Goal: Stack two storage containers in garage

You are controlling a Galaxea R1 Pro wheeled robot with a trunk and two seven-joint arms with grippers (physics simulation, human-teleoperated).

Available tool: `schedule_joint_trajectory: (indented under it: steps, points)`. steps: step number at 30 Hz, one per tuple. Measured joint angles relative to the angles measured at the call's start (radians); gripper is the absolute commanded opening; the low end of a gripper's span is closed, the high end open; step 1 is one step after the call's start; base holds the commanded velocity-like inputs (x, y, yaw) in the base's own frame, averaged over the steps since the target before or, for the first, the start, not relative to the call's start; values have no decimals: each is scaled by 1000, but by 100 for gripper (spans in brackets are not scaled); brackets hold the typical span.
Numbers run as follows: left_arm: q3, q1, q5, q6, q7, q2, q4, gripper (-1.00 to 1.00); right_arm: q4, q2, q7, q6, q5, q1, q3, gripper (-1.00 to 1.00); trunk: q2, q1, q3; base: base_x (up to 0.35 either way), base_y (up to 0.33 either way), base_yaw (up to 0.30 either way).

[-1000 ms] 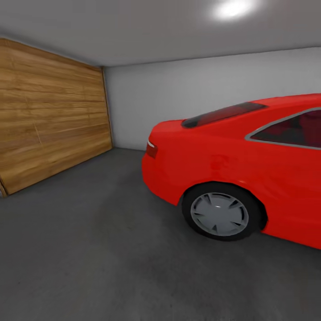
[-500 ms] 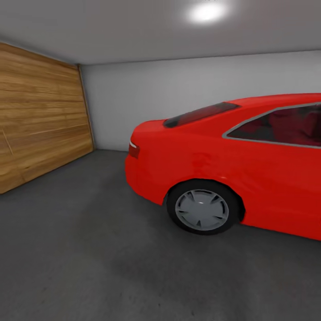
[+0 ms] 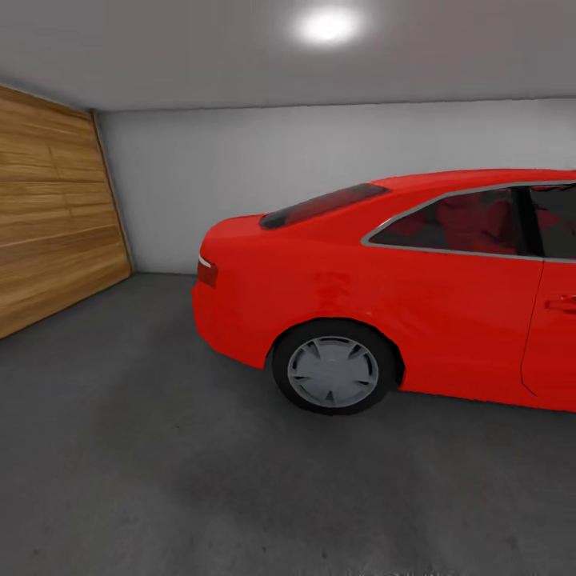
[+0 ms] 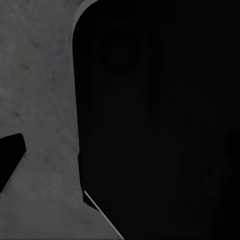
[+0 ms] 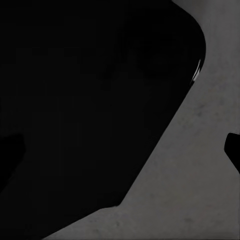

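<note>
Head view: dark grey concrete floor (image 3: 144, 448) seen nearest, in garage. Red car (image 3: 384, 280) parked beyond, front cut off at frame's right edge; rear wheel (image 3: 334, 372) visible. Wooden plank door (image 3: 48, 232) at left, white wall (image 3: 240, 184) farthest. Wrist views: large black shapes hard to identify over floor; finger state cannot be told.

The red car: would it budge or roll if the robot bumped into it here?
Probably not. The car looks far too heavy for its size to shift. It sits on a rubber-looking wheel flat on rough concrete floor, so sliding seems unlikely; rolling depends on brakes, which cannot be seen.
</note>
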Motion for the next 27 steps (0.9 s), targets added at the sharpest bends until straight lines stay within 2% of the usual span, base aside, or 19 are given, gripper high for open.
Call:
schedule_joint_trajectory:
  steps: [27]
  points:
    - [0,0,0,0,0,0,0,100,0,-1,0,0,0,0,0,100,0,0,0,0,0,-259]
